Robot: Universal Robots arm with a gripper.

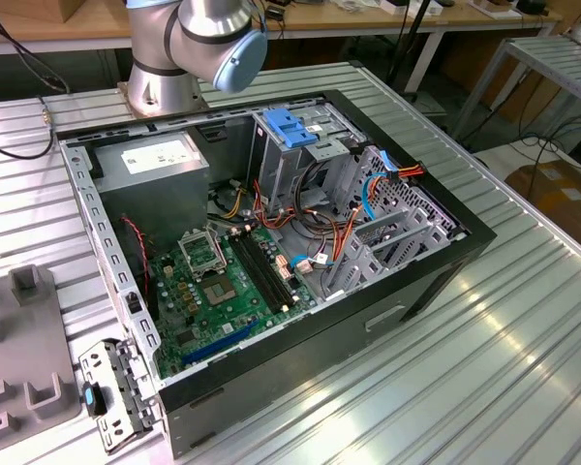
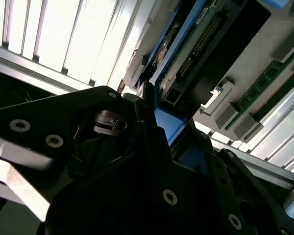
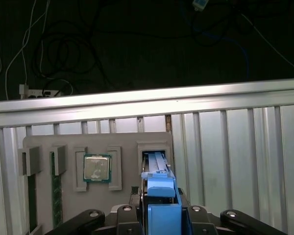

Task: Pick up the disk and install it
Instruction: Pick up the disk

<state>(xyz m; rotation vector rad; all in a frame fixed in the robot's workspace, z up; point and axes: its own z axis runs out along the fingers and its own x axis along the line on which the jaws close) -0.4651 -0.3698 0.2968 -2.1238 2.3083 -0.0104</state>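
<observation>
Your gripper (image 3: 164, 215) is clamped on the disk (image 3: 161, 188). In the first wrist view the black fingers (image 3: 185, 223) sit flat against both sides of its blue side rail, no gap showing. The disk stands on edge at a slot of the grey tray (image 3: 122, 139), the slot at the tray's corner next to the bare slats of the metal table (image 3: 225, 147). You can't tell whether its lower end sits in the slot or clear of it. In the same tray a square chip (image 3: 97, 168) lies flat in the pocket just beside the disk slot. Green memory sticks (image 3: 53, 191) stand on edge near the tray's opposite side. The tray is close to a table edge; past that edge, cables (image 3: 63, 54) lie on a dark floor.

In the second wrist view the gripper (image 2: 174, 132) is dark in front. The disk (image 2: 198, 44) runs away from it, with a blue strip along its side and a row of connector pins. The memory sticks (image 2: 264, 83) are apart from it in the tray.

In the exterior view the arm (image 1: 189, 48) has its base near one table edge. An open computer case (image 1: 436, 276) lies on its side mid-table, and the tray (image 1: 19, 387) is at the table edge on the exterior view's left. Inside the case:
- a grey power-supply box (image 1: 160, 160) in the corner nearest the arm base
- a green motherboard (image 1: 213, 291) on the case floor
- a metal drive cage (image 1: 290, 179) with a light-blue bracket (image 1: 289, 128) on top
- red, orange and blue wires (image 1: 344, 237) beside the cage
</observation>
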